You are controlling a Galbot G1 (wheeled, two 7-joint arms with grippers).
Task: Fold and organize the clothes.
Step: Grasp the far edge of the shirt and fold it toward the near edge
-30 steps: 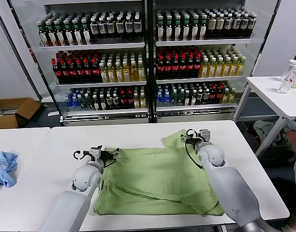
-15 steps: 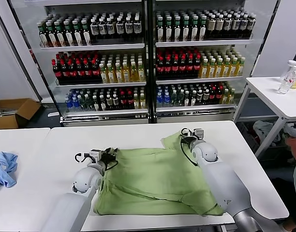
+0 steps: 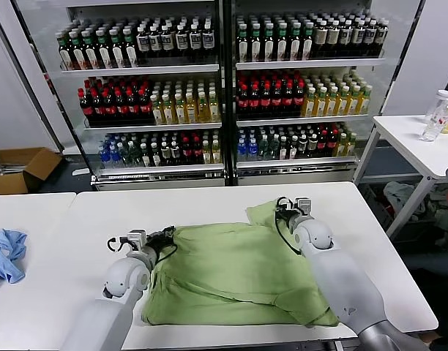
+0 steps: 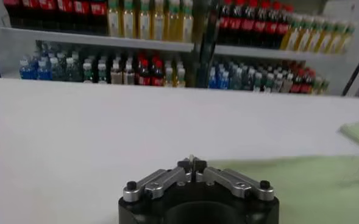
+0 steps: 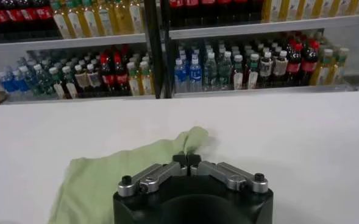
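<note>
The big white desk holds the light green polo shirt, spread flat in the middle. The left gripper pinches the shirt's far left corner — the right gripper pinches its far right sleeve.

both arms reach forward from the lower frame. left end effector sits left of centre, fingers pressed together. right end effector sits right of centre, higher in frame, fingers likewise pressed together.
</note>
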